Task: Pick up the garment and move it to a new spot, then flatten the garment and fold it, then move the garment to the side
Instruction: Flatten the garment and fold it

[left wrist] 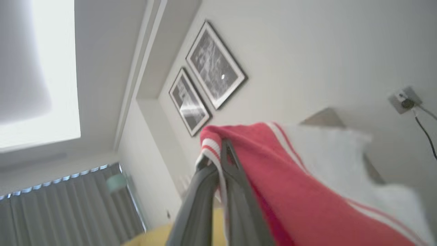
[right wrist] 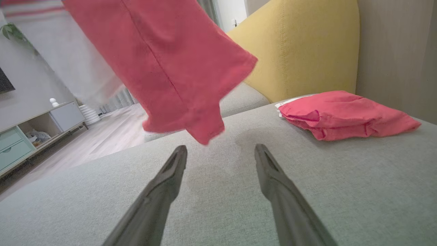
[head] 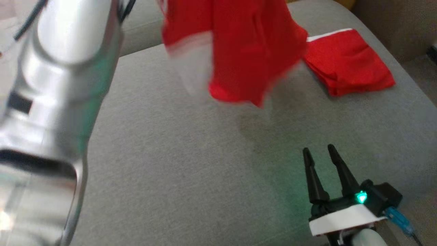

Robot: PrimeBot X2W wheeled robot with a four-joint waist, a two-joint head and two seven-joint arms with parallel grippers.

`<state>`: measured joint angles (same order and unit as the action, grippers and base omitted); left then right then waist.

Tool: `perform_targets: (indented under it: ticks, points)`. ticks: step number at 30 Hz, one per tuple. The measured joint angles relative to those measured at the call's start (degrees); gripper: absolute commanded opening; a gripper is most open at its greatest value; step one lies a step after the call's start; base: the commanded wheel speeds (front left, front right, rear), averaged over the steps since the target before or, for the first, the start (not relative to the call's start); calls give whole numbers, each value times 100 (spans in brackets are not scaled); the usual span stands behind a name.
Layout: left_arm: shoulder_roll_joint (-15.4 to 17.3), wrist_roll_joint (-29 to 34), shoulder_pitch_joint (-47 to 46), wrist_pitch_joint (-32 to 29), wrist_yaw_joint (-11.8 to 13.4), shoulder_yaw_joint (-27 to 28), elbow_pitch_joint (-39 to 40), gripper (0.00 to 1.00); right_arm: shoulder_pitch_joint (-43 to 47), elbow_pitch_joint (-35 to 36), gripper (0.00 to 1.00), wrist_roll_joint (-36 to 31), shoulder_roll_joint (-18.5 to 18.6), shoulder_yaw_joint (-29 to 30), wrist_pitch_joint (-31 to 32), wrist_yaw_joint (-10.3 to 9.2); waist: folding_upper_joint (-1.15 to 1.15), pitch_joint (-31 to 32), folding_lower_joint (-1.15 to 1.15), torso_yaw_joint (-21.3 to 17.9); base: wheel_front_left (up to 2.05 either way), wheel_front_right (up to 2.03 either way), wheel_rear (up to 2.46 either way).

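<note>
1. A red garment (head: 245, 51) with white striped trim is hanging in the air above a grey sofa seat (head: 191, 164). Its lowest corner is dangling clear of the upholstery, and its edges are blurring.
2. The left gripper (left wrist: 215, 153) is pinching the garment's striped edge between fully closed fingers, with the cloth draping down one side of them.
3. The left arm's pale forearm (head: 58, 102) is showing large along the left side of the head view.
4. The right gripper (head: 318, 149) is sitting low over the seat near the robot. Its fingers are spread wide, gripping nothing and pointing toward the hanging cloth.
5. A folded red pile (head: 348, 65) is lying at the far right of the seat, near a yellow cushion (right wrist: 307, 48).
6. Likely risks:
   - The grip is sitting on a narrow strip of trim, so a swing could be enough to pull the cloth free.
   - The garment is hanging bunched, so it may land crumpled and be harder to flatten.
   - Setting it down too far right could drop it onto the folded pile and disturb it.
</note>
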<state>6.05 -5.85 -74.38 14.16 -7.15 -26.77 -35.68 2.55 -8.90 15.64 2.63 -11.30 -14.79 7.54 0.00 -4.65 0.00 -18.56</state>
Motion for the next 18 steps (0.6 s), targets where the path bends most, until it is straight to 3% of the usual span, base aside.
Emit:
perform_targets:
  ticks: [3, 10, 18]
  points:
    - [165, -163, 679, -93, -1, 20, -127, 0, 83, 3, 100, -11, 0, 53, 1, 0, 0, 47, 0, 132, 0, 0, 0]
    - [867, -787, 4155, -134, 9, 131, -500, 0, 236, 38, 100, -141, -1, 213, 1, 0, 0, 82, 0, 695, 0, 0, 0]
    - [916, -1321, 5873, 12, 367, 603, 270, 0, 222, 97, 100, -209, -2, 325, 0, 0, 0, -95, 0, 1183, 0, 0, 0]
